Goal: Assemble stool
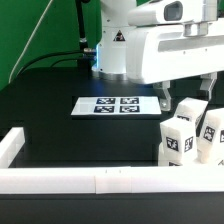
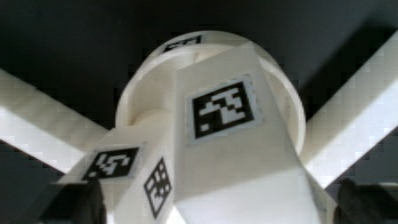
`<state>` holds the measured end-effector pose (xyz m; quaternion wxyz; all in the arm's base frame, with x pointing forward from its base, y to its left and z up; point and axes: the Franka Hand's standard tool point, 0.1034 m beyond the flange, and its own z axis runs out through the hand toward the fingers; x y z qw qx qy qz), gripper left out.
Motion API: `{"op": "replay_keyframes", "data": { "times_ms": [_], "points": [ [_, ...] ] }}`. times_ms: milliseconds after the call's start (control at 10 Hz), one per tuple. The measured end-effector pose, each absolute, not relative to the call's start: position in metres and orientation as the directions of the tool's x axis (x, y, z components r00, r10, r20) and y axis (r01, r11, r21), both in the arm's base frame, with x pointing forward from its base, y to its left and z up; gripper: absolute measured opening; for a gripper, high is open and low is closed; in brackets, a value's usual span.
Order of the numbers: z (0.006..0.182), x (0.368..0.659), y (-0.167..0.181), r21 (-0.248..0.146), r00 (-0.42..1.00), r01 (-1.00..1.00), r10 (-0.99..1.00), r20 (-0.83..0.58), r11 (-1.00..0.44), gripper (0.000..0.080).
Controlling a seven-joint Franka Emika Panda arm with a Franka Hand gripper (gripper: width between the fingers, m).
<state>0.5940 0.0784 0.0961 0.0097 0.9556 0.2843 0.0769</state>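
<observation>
Straddling stool leg (image 2: 210, 115) at exterior view's lower right, gripper (image 1: 186, 96) fingers spread, unclenched; centre leg, descend straight, then close squarely.

At twelve o'clock in the exterior view rises the arm (image 1: 112, 45), a smooth, glossy white column with rounded edges. A small warning sticker (image 1: 118, 37), a black triangle, sits on its front. At two o'clock spreads the wrist housing (image 1: 180, 55), broad, boxy and white, shaded pale grey along its underside. A rounded grey cap (image 1: 172, 12) tops it at one o'clock. Beneath the housing, at three o'clock, the jaws are two slim dark-grey prongs. A thin black cable (image 1: 80, 30) hangs beside the column at eleven o'clock; whether it belongs to the arm cannot be told.
</observation>
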Motion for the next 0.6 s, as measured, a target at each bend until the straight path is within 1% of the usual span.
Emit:
{"op": "replay_keyframes", "data": {
  "times_ms": [100,200,300,400,500,600],
  "points": [
    [0.0961,0.5941,0.0781,0.062,0.827,0.541,0.544,0.141,-0.839,0.0535],
    [0.0961,0.5941,0.0781,0.052,0.861,0.485,0.488,0.145,-0.873,0.04],
    [0.0961,0.5941,0.0781,0.043,0.891,0.428,0.43,0.149,-0.903,0.04],
    [0.0961,0.5942,0.078,0.032,0.919,0.364,0.365,0.152,-0.931,0.033],
    [0.0962,0.5942,0.078,0.026,0.934,0.323,0.323,0.153,-0.946,0.033],
    [0.0962,0.5943,0.078,0.012,0.958,0.24,0.239,0.155,-0.971,0.033]
  ]
}}
